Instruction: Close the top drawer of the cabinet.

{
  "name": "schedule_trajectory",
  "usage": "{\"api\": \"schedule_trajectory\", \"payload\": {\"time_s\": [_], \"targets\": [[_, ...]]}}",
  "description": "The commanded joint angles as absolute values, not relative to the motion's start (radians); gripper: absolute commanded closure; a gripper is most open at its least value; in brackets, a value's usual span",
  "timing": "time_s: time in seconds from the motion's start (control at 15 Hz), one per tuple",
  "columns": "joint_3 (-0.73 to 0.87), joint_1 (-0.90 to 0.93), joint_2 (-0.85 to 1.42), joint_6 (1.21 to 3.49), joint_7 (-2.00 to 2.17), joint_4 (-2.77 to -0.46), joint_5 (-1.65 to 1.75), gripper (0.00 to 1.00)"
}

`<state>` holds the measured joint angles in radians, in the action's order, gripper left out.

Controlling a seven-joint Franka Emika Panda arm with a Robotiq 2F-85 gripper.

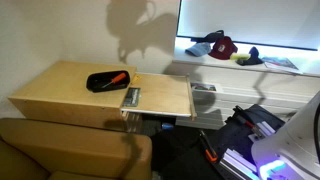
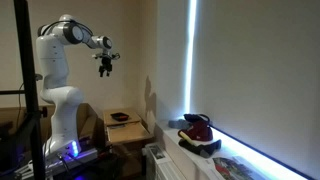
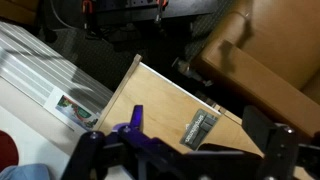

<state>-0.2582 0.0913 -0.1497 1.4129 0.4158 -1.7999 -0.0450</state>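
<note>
Claw [image 2: 104, 68] hangs high in the air, well above the cabinet [image 2: 130, 135], touching nothing. In the wrist view its fingers [image 3: 88, 150] stand wide apart with nothing between them.

The top drawer [image 1: 158, 117] sits level with the desk [image 1: 60, 85] top and carries the booklet [image 1: 131, 96]. It looks pulled far out. The handle is too small to make out.

Step in hand, as we judge it: the approach, with no contact on the drawer yet. We'd come down in front of the drawer rather than over it, staying off the booklet and the black tray [image 1: 108, 80] near the desk's middle. Then we'd put a flat finger face on the drawer front near its centre and push straight in along the slide, since off-centre contact could rack it. No need to grab the handle. Closing the fingers first would give us a stiffer pusher. Watch the brown seat [image 1: 70, 150] along the adjacent desk edge. Stop when the front sits flush.
</note>
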Motion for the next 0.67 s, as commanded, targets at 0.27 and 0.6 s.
{"api": "schedule_trajectory", "payload": {"time_s": [0.27, 0.6], "targets": [[-0.198, 0.084, -0.213, 1.558, 0.463, -2.089, -0.013, 0.00], [-0.135, 0.041, -0.177, 1.646, 0.581, -2.313, 0.039, 0.00]]}}
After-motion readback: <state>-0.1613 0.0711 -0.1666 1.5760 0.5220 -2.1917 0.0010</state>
